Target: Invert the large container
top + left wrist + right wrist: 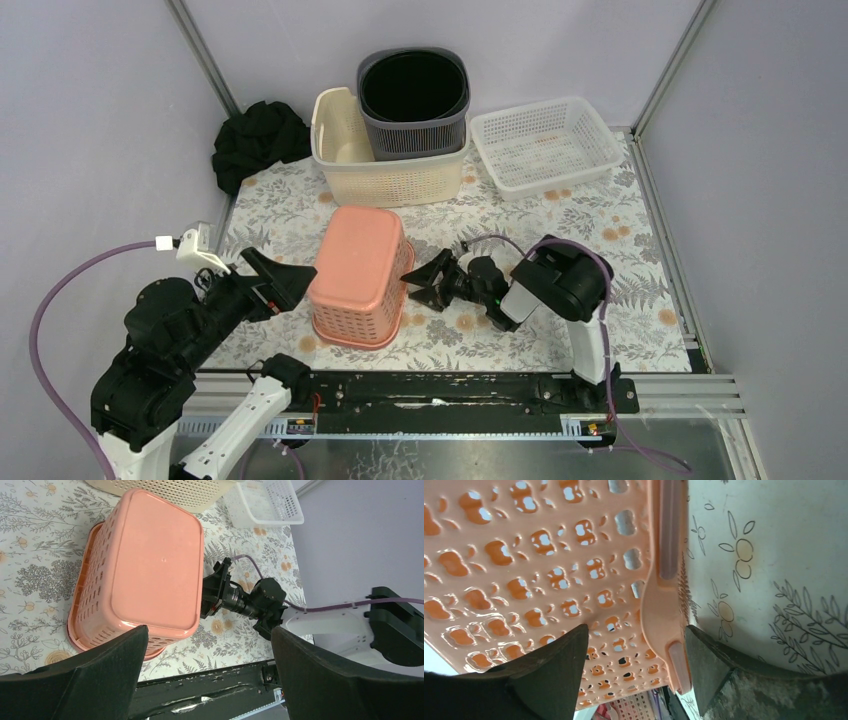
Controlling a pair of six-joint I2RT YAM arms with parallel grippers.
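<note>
The salmon-pink perforated basket [360, 272] stands bottom up on the floral table, rim down. It also shows in the left wrist view [150, 565] and fills the right wrist view [524, 570]. My left gripper [290, 283] is open and empty, just left of the basket's near left corner [209, 635]. My right gripper [420, 278] is open at the basket's right side. Its jaws straddle the basket's lower wall and rim [664, 605], which lies close to one finger [709, 665], without clamping [636, 635].
A cream basket [385, 160] holding a grey bin [413, 100] stands behind the pink one. A white mesh basket [545, 145] is at the back right, a black cloth [258, 140] at the back left. A black rail [430, 390] runs along the near edge.
</note>
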